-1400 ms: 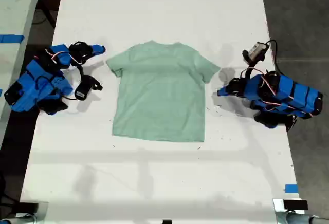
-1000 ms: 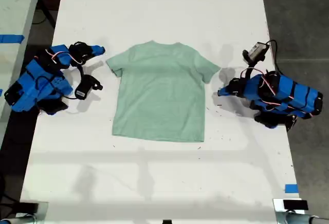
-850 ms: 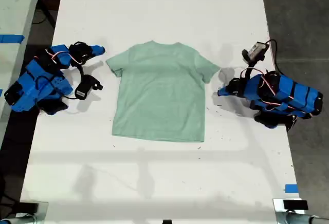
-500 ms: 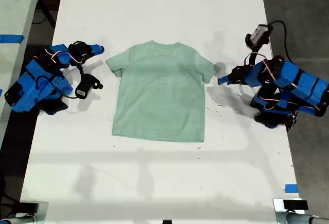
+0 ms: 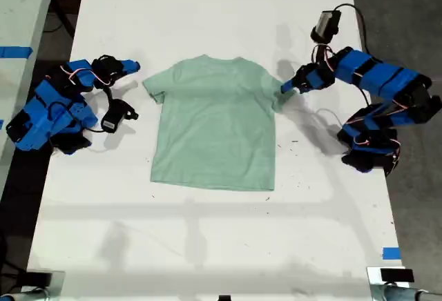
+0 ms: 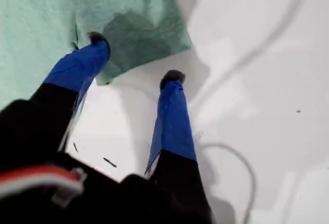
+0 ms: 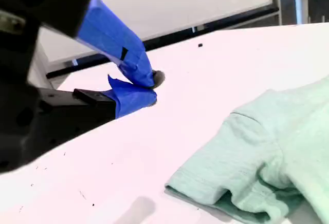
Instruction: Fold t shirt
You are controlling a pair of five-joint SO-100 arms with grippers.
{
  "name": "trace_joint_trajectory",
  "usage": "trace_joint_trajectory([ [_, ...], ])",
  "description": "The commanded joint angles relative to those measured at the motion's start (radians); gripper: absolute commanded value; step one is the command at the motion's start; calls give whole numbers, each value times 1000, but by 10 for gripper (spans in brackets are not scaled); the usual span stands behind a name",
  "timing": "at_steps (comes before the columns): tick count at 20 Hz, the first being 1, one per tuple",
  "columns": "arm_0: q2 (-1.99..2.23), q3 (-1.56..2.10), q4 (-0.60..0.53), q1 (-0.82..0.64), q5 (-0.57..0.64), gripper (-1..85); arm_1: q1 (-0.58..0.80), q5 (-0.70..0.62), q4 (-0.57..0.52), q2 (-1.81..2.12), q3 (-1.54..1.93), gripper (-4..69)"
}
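Right now the t shirt [image 5: 215, 125] lies flat and face-down or face-up (I cannot tell which) in the middle of the white table [image 5: 207, 246], neck toward the top of the exterior view, sleeves out to either side. My first gripper [image 5: 287, 88] is at the sleeve on the exterior view's right; its wrist camera shows the jaws spread, one fingertip [image 6: 97, 39] over the sleeve cloth and the other over bare table just off the sleeve's edge, so nothing is pinched yet. My second gripper [image 7: 149, 86] sits by the other sleeve [image 7: 231, 167], near it but apart, its tips pressed together on nothing.

I judge the cloth thin, light and limp. It should bunch and drag rather than lift as a sheet, and could slide on the smooth tabletop. The sleeve hem looks the best hold: a doubled edge, easy to straddle.
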Motion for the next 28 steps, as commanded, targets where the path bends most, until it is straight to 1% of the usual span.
trace_joint_trajectory([
  [1,11,31,-3,0,2,-1,18,-18,-97,-170,-137,214],
  [3,11,31,-3,3,2,-1,21,-8,-138,-290,-156,207],
  [4,11,31,-3,3,2,-1,25,-2,-152,-337,-156,191],
  [5,11,31,-3,3,2,-1,32,8,-160,-367,-147,141],
  [6,11,31,-3,3,2,-1,41,14,-172,-376,-130,5],
  [8,11,31,-3,2,3,-1,46,15,-166,-318,-109,6],
  [10,11,31,-3,3,3,-1,14,28,-103,-169,-129,8],
  [13,11,31,-3,0,3,-1,-123,44,44,-43,-319,8],
  [15,11,31,-3,0,3,-1,-247,72,72,-38,-440,8],
  [18,11,31,-3,0,3,-2,-402,118,18,-115,-543,8],
  [22,11,31,-3,2,3,-2,-522,156,-140,-325,-572,8],
  [23,11,31,-3,2,3,-2,-546,158,-163,-400,-607,8],
  [24,11,31,-3,2,3,-2,-569,146,-169,-480,-664,39],
  [25,11,31,-3,2,3,-1,-588,130,-130,-565,-756,90],
  [26,11,31,-3,2,3,-1,-591,126,-46,-630,-862,160],
  [28,11,31,-2,2,2,-1,-569,112,52,-612,-931,223],
])
